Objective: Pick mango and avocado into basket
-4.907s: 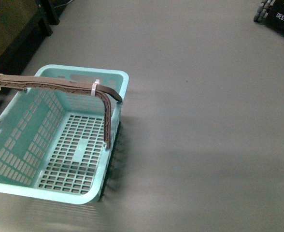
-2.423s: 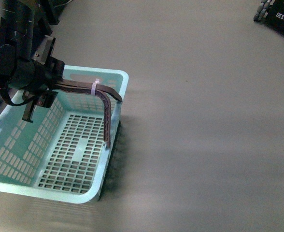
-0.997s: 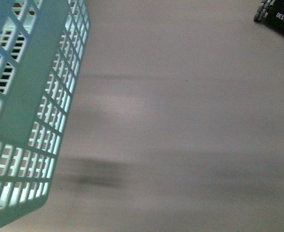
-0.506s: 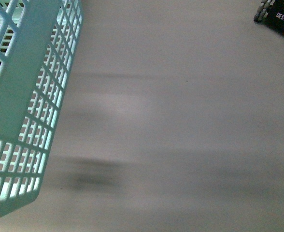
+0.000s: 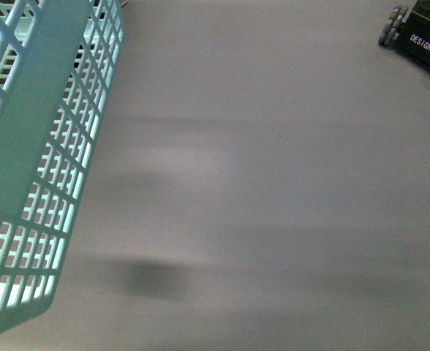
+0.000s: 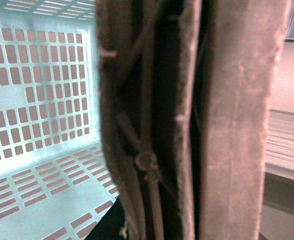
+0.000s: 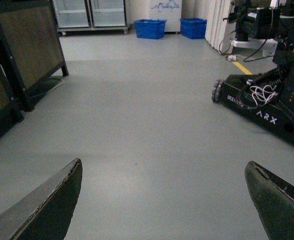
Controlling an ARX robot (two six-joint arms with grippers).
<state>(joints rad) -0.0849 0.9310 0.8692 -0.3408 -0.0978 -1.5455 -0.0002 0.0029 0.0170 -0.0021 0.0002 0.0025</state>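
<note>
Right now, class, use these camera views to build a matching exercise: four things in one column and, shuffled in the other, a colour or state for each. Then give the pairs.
Things
1. basket
2. basket handle
3. right claw
4. far crates

Colour or state
a. blue
b. open, holding nothing
c. brown
d. light turquoise

Pairs: 1-d, 2-c, 3-b, 4-a
</note>
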